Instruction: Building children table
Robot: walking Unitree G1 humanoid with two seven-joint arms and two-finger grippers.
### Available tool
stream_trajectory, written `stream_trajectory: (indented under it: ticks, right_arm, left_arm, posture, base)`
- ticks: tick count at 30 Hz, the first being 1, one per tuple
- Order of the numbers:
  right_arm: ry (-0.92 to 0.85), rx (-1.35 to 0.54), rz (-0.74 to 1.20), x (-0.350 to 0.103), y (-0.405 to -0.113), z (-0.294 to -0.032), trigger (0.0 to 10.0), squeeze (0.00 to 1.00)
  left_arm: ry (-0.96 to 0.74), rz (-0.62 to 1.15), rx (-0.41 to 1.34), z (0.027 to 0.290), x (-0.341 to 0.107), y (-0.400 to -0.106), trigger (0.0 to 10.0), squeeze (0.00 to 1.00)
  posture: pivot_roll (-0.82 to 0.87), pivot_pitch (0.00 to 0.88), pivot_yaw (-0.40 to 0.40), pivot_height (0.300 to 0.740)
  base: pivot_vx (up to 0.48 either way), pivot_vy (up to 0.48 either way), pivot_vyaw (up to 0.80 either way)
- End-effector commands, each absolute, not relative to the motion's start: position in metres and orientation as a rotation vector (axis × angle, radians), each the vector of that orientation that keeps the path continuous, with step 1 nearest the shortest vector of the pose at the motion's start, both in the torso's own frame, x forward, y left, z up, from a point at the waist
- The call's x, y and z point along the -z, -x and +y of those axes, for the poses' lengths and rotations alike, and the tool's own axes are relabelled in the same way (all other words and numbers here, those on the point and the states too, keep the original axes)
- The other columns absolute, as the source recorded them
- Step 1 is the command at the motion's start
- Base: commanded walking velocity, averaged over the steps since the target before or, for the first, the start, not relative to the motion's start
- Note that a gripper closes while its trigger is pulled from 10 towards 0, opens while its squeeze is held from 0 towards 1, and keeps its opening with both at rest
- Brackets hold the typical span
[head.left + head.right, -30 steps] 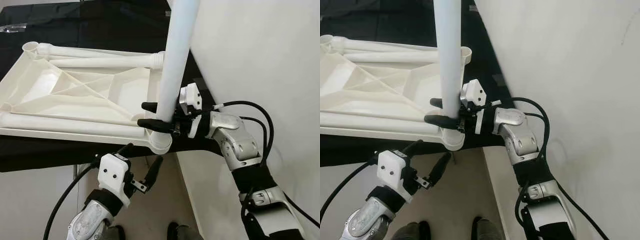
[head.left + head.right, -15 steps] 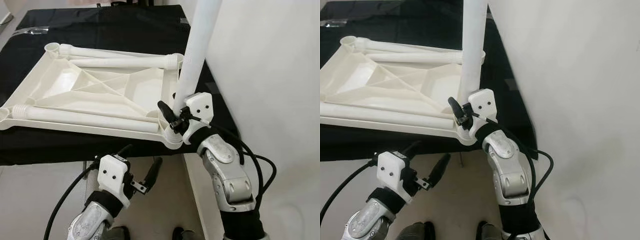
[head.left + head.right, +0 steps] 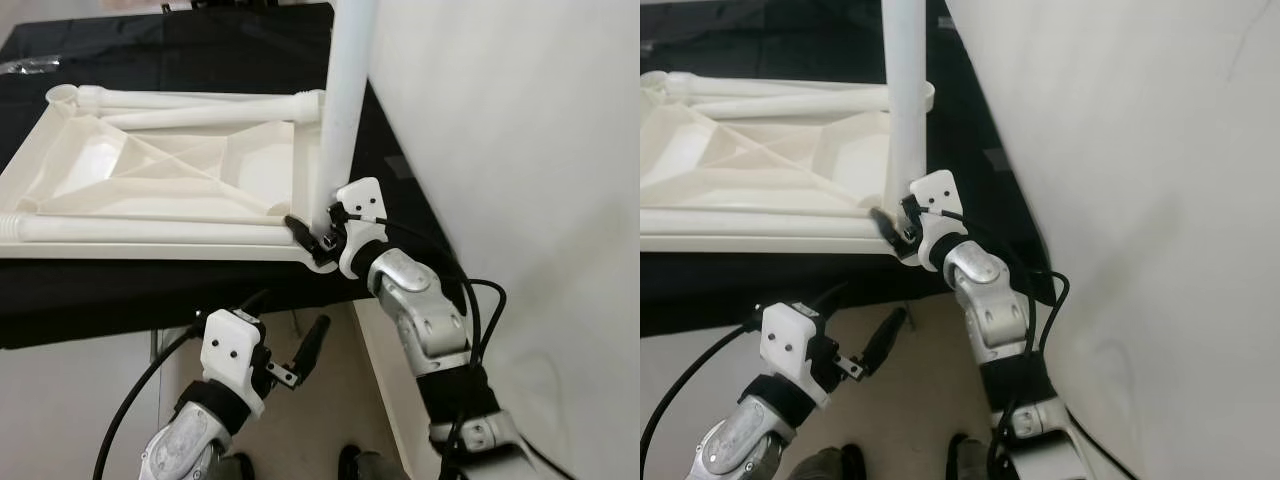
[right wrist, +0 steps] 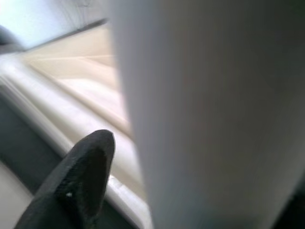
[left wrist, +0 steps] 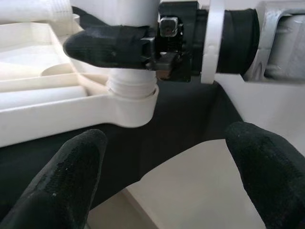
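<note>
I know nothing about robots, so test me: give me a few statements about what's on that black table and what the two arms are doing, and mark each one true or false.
1. The white tabletop lies upside down on the black table. True.
2. The right gripper is clamped on the upright leg near its base. True.
3. The left gripper holds a second leg. False: its fingers are open and hold nothing, below the table's edge.
4. The upright leg stands in the tabletop's corner socket. True.
5. All four legs stand upright. False: one stands; others lie flat on the tabletop.
6. The tabletop is red. False: it is white.
</note>
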State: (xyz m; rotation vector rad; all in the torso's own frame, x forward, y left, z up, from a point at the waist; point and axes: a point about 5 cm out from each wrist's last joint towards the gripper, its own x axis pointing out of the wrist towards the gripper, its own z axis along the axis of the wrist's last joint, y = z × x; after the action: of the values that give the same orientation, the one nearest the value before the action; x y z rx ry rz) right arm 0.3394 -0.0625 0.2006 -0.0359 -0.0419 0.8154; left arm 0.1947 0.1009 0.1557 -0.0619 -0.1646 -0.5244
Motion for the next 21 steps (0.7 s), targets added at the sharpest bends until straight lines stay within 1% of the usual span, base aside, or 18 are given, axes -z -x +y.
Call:
stream_trajectory:
  ticks: [1,2,5,6,8,9,11,12,14,15,21]
  right_arm:
    - [-0.009,-0.983,-0.056,-0.201,-0.334,-0.055,10.0,0.2]
    - [0.032,-1.027,-0.068,-0.201,-0.335,-0.06,10.0,0.0]
    - [0.103,-1.14,-0.077,-0.203,-0.34,-0.069,10.0,0.0]
    - [0.103,-1.14,-0.077,-0.203,-0.34,-0.069,10.0,0.0]
    - [0.116,-1.205,-0.084,-0.208,-0.342,-0.073,10.0,0.0]
    - [0.118,-1.221,-0.097,-0.211,-0.345,-0.074,8.9,0.0]
    - [0.118,-1.227,-0.105,-0.214,-0.347,-0.075,8.9,0.0]
    - [0.117,-1.226,-0.117,-0.217,-0.351,-0.075,4.2,0.0]
    - [0.117,-1.226,-0.117,-0.217,-0.351,-0.075,4.2,0.0]
    - [0.119,-1.224,-0.133,-0.222,-0.356,-0.076,0.0,0.0]
    - [0.116,-1.259,-0.142,-0.225,-0.358,-0.079,0.0,0.0]
  left_arm:
    - [0.063,-0.134,0.523,0.1,-0.15,-0.194,10.0,0.0]
    - [0.064,-0.135,0.522,0.1,-0.151,-0.194,10.0,0.0]
    - [0.065,-0.135,0.519,0.101,-0.151,-0.193,10.0,0.0]
    - [0.065,-0.135,0.519,0.101,-0.151,-0.193,10.0,0.0]
    - [0.066,-0.134,0.519,0.101,-0.151,-0.193,10.0,0.0]
    - [0.065,-0.134,0.52,0.101,-0.15,-0.193,10.0,0.0]
    - [0.065,-0.133,0.521,0.1,-0.15,-0.193,10.0,0.0]
    - [0.064,-0.133,0.522,0.1,-0.15,-0.192,10.0,0.0]
    - [0.064,-0.133,0.522,0.1,-0.15,-0.192,10.0,0.0]
    - [0.063,-0.133,0.521,0.1,-0.15,-0.192,10.0,0.0]
    - [0.063,-0.133,0.517,0.1,-0.15,-0.192,10.0,0.0]
  posture:
    - [0.09,0.223,-0.058,0.74]
    - [0.09,0.225,-0.058,0.74]
    - [0.09,0.226,-0.057,0.74]
    - [0.09,0.226,-0.057,0.74]
    - [0.09,0.228,-0.055,0.74]
    - [0.09,0.227,-0.055,0.74]
    - [0.09,0.227,-0.055,0.74]
    - [0.1,0.228,-0.054,0.74]
    - [0.1,0.228,-0.054,0.74]
    - [0.1,0.23,-0.054,0.74]
    - [0.09,0.231,-0.055,0.74]
  base:
    - [0.0,0.0,0.0]
    - [0.0,0.0,0.0]
    - [0.0,0.0,0.0]
    - [0.0,0.0,0.0]
    - [0.0,0.0,0.0]
    - [0.0,0.0,0.0]
    - [0.0,0.0,0.0]
    - [0.0,0.0,0.0]
    - [0.0,0.0,0.0]
    - [0.0,0.0,0.0]
    - [0.0,0.0,0.0]
